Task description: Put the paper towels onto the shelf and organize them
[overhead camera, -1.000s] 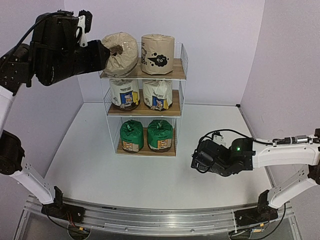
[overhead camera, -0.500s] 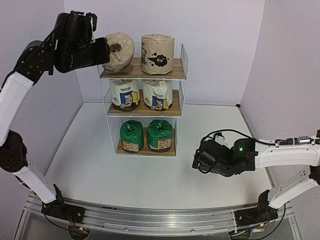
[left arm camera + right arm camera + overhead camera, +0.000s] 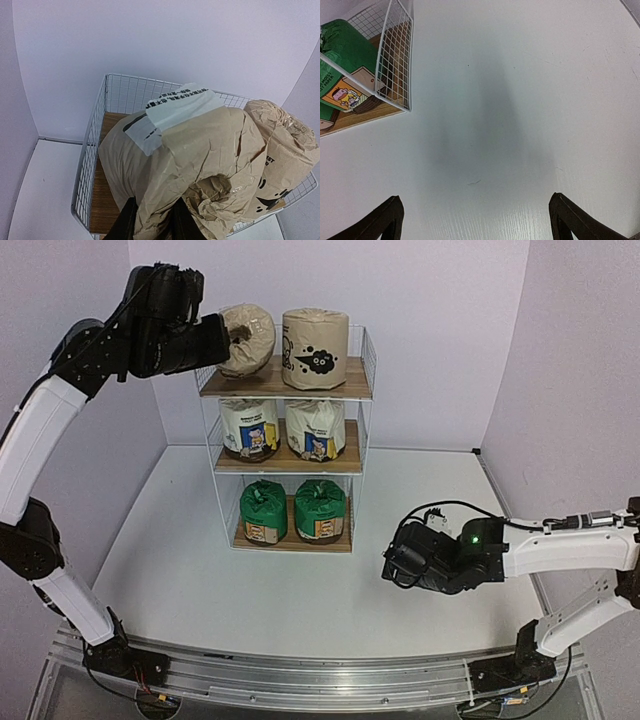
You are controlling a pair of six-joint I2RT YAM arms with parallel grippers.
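A white table (image 3: pixel 250 590) — lavender walls (image 3: pixel 430 340), metal rail (image 3: pixel 320 680) in front.

Walls: plain pale lilac wall panels (image 3: pixel 440 340) at back and both sides | Surface: smooth white matte tabletop (image 3: pixel 190 570), faint grey shadow band (image 3: pixel 490 130) across it in right wrist view | Near edge: silver aluminium rail (image 3: pixel 320 680) | Light: even, diffuse, soft-edged shadows.
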